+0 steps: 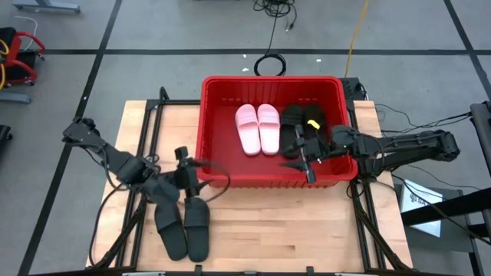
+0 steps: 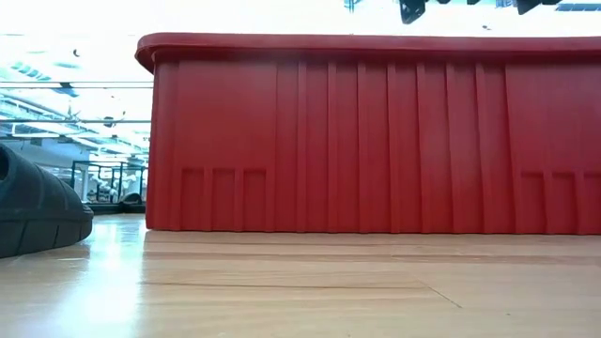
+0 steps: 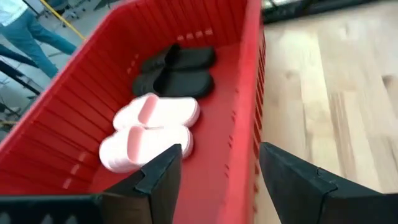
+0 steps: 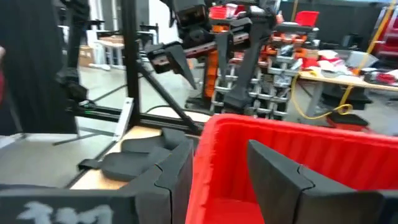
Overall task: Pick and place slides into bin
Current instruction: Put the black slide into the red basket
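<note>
wood tabletop (image 2: 300,291) w/ red bin (image 2: 376,141)

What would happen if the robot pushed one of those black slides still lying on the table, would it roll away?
Probably not. The black slides on the table lie flat on their soles, so one would likely slide along the wood rather than roll. It looks foamy, so probably light. Its wide strap arches up, a likely place to grab, though it may bend a little.

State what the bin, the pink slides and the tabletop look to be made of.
Bin: likely moulded plastic, glossy red, ribbed walls.
Pink slides: probably soft foam or rubber, matte, one-piece rounded shape.
Tabletop: wood, pale planks with visible grain, slight sheen.
</note>
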Controlling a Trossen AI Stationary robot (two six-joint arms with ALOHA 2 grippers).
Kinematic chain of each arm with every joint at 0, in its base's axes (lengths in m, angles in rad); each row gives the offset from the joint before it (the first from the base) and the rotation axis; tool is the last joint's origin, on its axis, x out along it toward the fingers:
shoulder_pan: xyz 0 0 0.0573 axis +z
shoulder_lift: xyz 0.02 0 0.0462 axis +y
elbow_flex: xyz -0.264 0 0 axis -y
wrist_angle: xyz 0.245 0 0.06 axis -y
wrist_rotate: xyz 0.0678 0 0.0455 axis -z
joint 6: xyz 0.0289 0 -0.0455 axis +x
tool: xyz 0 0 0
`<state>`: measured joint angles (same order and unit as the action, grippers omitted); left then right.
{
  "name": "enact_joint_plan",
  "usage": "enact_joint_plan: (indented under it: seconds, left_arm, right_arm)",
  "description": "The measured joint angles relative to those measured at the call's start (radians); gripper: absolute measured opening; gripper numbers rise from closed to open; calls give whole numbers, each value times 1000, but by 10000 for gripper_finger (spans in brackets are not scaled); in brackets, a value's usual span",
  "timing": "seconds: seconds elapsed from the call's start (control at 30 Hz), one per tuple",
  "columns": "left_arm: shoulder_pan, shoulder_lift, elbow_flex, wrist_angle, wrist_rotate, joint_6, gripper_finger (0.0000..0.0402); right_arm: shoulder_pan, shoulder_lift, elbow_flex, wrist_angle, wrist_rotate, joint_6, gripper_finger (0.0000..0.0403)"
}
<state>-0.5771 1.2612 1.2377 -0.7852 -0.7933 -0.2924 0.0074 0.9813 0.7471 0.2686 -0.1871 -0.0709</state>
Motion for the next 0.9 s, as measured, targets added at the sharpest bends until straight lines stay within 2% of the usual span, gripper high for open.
enact_joint_plan:
  seconds: [0.37,0.7,0.9]
  left_arm:
    - [-117,117,-1,-33,-15,-114,218]
    - [-227,158,-1,-75,9,-290,218]
    - [-297,196,-1,-84,11,-425,218]
  right_arm:
    - [91,5,-85,232,2,41,141]
    - [132,6,-87,235,87,42,141]
    - [132,6,-87,228,87,35,141]
